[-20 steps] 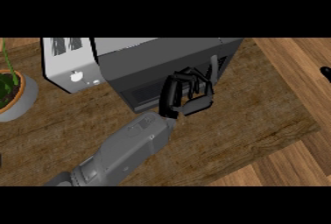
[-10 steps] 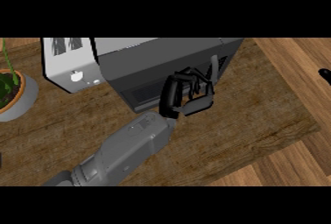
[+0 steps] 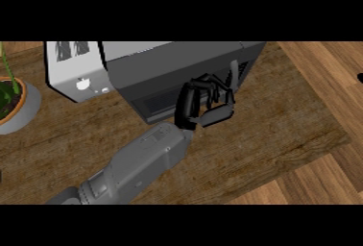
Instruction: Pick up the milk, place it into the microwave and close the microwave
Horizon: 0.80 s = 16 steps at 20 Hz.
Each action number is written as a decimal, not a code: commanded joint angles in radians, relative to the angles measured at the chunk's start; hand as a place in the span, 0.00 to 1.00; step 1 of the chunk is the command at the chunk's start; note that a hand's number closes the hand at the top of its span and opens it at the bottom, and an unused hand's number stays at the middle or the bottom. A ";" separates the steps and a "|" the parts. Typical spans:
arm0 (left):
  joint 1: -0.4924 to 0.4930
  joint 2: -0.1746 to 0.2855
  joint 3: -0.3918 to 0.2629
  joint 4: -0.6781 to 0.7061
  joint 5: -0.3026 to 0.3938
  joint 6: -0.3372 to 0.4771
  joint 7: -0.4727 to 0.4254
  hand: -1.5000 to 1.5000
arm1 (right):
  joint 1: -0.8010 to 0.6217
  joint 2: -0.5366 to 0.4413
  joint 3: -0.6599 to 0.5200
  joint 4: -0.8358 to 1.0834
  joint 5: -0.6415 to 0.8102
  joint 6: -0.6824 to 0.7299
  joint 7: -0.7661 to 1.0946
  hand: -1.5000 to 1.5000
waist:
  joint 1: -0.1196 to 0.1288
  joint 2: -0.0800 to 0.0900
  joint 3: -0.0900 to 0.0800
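While our left hand [image 3: 205, 103] curls at the near front of the microwave [image 3: 170, 67], we cannot see the milk.
Its fingers are bent by the door's right side, holding nothing we can make out; a toaster [image 3: 74, 72] stands just left.

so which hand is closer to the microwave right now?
Left. The left hand is at the front face of the microwave, near its right corner. The right hand shows only as a dark tip at the view's right edge, well clear of it.
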 commanded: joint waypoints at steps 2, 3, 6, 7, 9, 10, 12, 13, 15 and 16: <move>-0.074 0.000 -0.020 0.101 -0.008 -0.028 0.035 1.00 | -0.013 -0.013 0.003 -0.004 -0.034 0.020 0.006 0.00 | -0.013 0.013 0.001; -0.082 0.000 -0.021 0.110 -0.004 -0.030 0.051 1.00 | -0.005 -0.011 0.003 0.000 -0.043 0.025 0.004 0.00 | -0.016 0.012 0.002; -0.079 0.000 -0.051 0.146 -0.013 0.000 0.065 1.00 | -0.018 -0.017 0.008 -0.006 -0.074 0.035 0.007 0.00 | -0.006 0.010 0.002; -0.082 0.000 -0.051 0.152 -0.008 0.013 0.074 1.00 | -0.018 -0.015 0.017 0.000 -0.077 0.045 0.009 0.00 | 0.000 0.016 0.003; -0.067 0.000 -0.049 0.174 0.003 0.036 0.084 1.00 | -0.010 -0.021 0.021 -0.014 -0.095 0.053 0.013 0.00 | 0.008 0.006 0.001; -0.063 0.000 -0.052 0.172 0.015 0.037 0.098 1.00 | -0.022 -0.032 0.020 -0.014 -0.098 0.054 0.020 0.00 | 0.014 0.010 0.000; -0.066 0.000 -0.059 0.179 0.019 0.053 0.099 1.00 | -0.018 -0.036 0.026 -0.025 -0.107 0.065 0.022 0.00 | 0.024 0.005 -0.001; -0.057 0.000 -0.053 0.194 0.028 0.047 0.102 1.00 | 0.000 -0.035 0.022 -0.023 -0.114 0.061 0.023 0.00 | 0.031 0.002 -0.001; -0.049 0.000 -0.063 0.195 0.042 0.068 0.110 1.00 | -0.009 -0.056 -0.006 -0.023 -0.125 0.058 0.021 0.00 | 0.033 -0.004 -0.001; -0.056 0.000 -0.058 0.205 0.045 0.076 0.111 1.00 | -0.005 -0.056 -0.004 -0.028 -0.128 0.062 0.021 0.00 | 0.038 -0.002 -0.001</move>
